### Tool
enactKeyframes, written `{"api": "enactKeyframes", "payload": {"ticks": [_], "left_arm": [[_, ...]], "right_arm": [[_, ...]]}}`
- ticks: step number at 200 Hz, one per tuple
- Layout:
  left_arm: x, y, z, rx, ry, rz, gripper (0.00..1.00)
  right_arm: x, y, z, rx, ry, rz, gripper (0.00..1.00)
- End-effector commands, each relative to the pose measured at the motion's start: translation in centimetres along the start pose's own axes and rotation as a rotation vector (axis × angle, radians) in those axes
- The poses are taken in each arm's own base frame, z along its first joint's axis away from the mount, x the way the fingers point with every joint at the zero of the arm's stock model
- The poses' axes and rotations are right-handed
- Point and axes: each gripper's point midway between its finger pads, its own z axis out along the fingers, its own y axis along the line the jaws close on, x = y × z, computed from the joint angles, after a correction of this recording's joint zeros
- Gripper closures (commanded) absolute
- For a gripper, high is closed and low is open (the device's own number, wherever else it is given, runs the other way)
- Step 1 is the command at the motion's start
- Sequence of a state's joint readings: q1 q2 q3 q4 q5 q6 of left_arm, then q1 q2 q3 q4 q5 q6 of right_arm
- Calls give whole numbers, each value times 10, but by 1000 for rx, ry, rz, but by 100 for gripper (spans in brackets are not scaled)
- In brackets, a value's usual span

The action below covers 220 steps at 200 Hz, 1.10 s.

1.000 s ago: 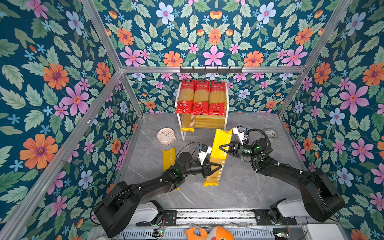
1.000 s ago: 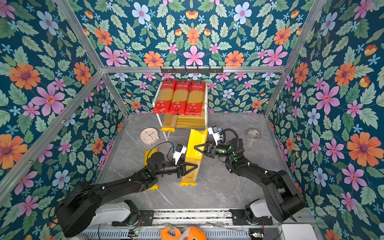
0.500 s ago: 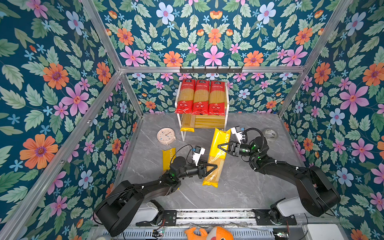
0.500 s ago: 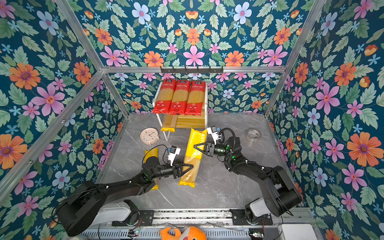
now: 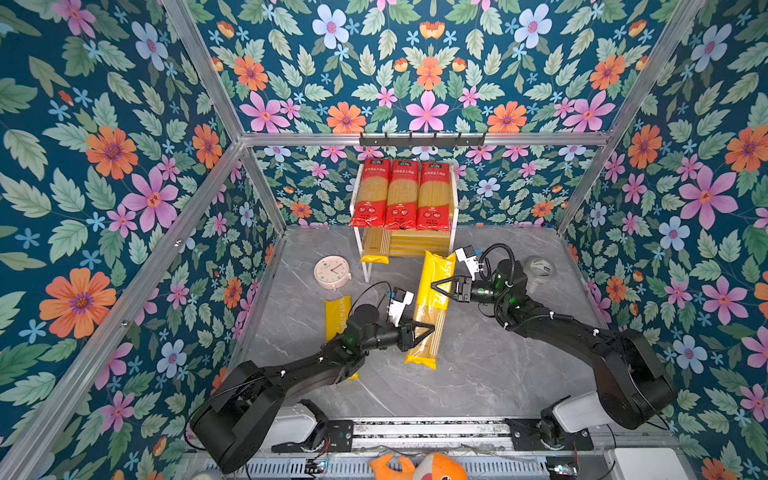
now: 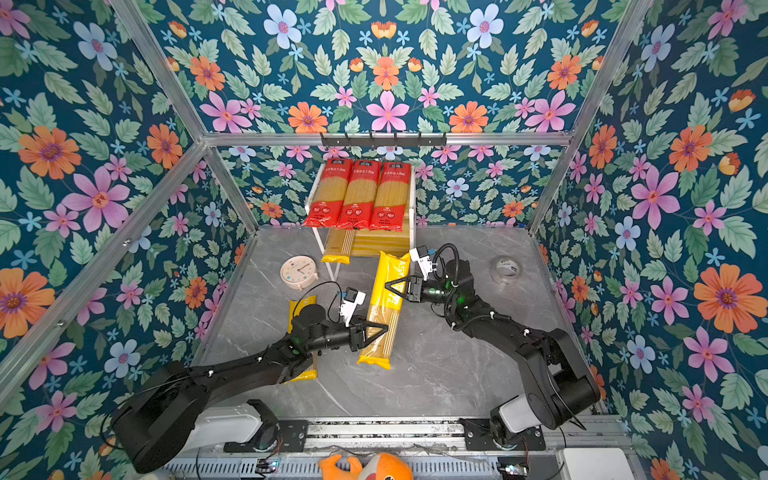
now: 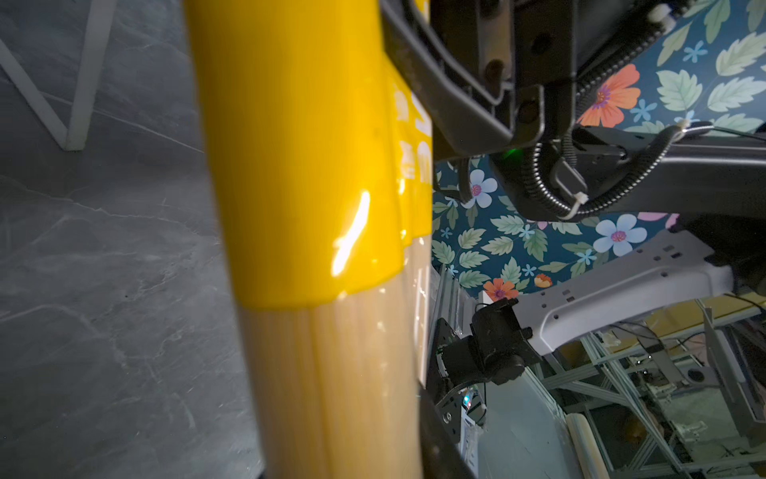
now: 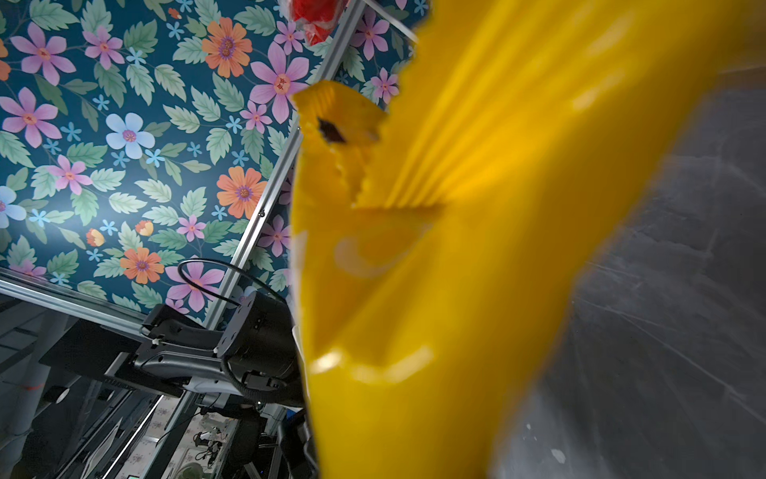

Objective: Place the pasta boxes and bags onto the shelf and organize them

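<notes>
A yellow pasta packet [image 5: 437, 266] [image 6: 388, 270] hangs slanted over the middle of the table, its upper end near the shelf [image 5: 419, 243] [image 6: 382, 243]. My right gripper [image 5: 436, 286] [image 6: 390, 284] is shut on its yellow upper part [image 8: 456, 290]. My left gripper [image 5: 428, 330] [image 6: 382, 328] is shut on its clear lower part [image 7: 331, 373]. Three red packets [image 5: 401, 195] [image 6: 359, 195] lie side by side on the top tier. One yellow packet [image 5: 376, 245] [image 6: 338, 245] lies on the lower tier's left. Another yellow packet [image 5: 336, 311] [image 6: 300, 305] lies on the table, partly under my left arm.
A round clock [image 5: 331, 272] stands left of the shelf's front leg. A tape roll [image 5: 540, 270] lies at the right wall. A black hook rail [image 5: 422, 139] hangs above the shelf. An orange plush toy [image 5: 419, 467] sits beyond the front rail.
My left gripper opened for a moment and shut again on the packet. My right gripper and the packet's upper end shifted slightly toward the shelf.
</notes>
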<state>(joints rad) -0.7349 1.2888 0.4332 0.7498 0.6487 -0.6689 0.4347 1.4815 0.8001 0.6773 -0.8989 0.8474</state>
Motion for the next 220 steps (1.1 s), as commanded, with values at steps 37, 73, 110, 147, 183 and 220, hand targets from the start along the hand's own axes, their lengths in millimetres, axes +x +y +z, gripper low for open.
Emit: {"api": "enactKeyframes", "payload": {"ticks": [37,73,110,147,183,220], "left_arm": [[-9,-18,-8,123,-113,-39,96],[-18,-7,-21,94,-241,-138,99],[-28,5,-29,84,-355,-255,99],[-49,4,-22,74,-387,-265,96],[-73,7,-17,2,-395,-226,91],[-99,10,-18,15,-426,-237,90]], "right_arm": [[6,-18,-5,103,-27,104,39],[34,-30,-22,137,-43,155,19],[68,-40,-38,170,-67,215,19],[97,-17,-25,162,-22,171,20],[96,-1,-27,132,-48,160,25],[89,16,-17,53,-44,177,31]]}}
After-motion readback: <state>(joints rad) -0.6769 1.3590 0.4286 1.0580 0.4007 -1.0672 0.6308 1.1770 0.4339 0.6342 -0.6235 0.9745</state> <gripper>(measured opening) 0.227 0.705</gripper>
